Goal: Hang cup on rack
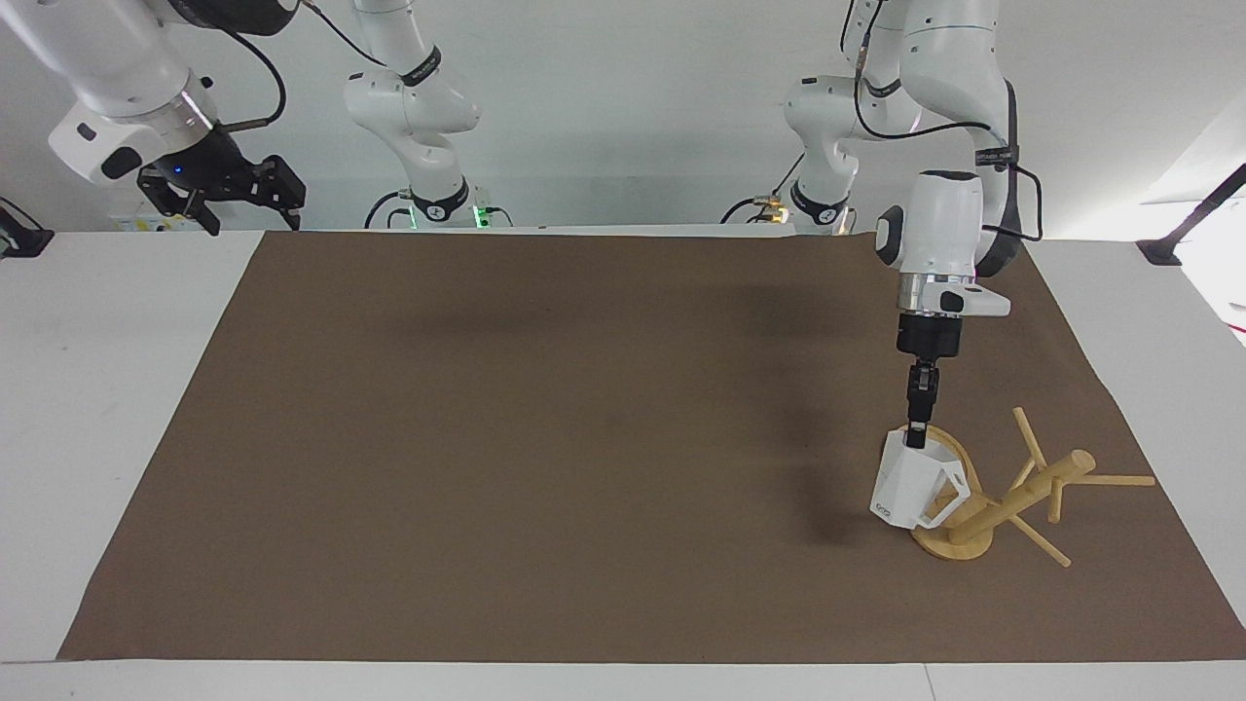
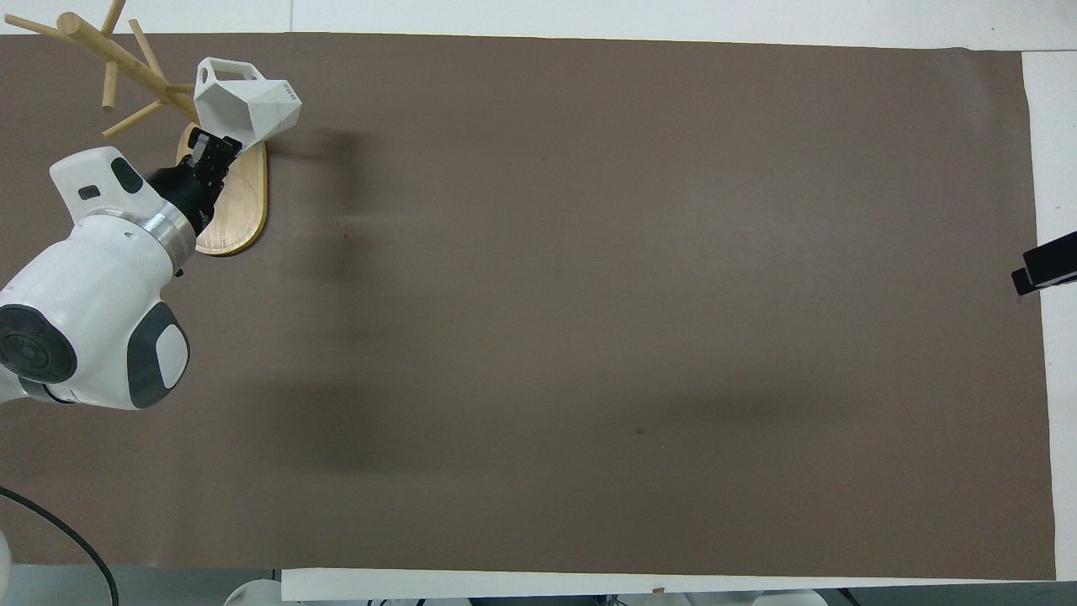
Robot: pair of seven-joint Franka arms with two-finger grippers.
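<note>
The cup (image 1: pixel 913 487) (image 2: pixel 244 105), a small white faceted piece with a triangular open-frame handle, hangs in the air over the oval base of the rack (image 1: pixel 983 497) (image 2: pixel 135 76), at the left arm's end of the table. It is tilted: in the facing view its open mouth faces roughly two o'clock, toward the rack's post, and its narrow base points down toward seven o'clock, so its long axis runs on that slant. The handle sticks out on the side of the post and appears to overlap it, though whether the two touch cannot be told. The left gripper (image 1: pixel 916 436) (image 2: pixel 208 148) points down at a slant, its fingers clamped together on the cup's rim at the upper edge. The rack is a light bamboo mug tree whose post leans from the base toward two o'clock in the facing view, with thin pegs branching off near its top; in the overhead view the post runs from the base toward ten o'clock. Beneath everything lies a brown mat (image 1: pixel 545 438) (image 2: pixel 589 295). The right gripper (image 1: pixel 222 190) (image 2: pixel 1043 269) waits raised over the white table edge at the right arm's end, its fingers spread apart.
</note>
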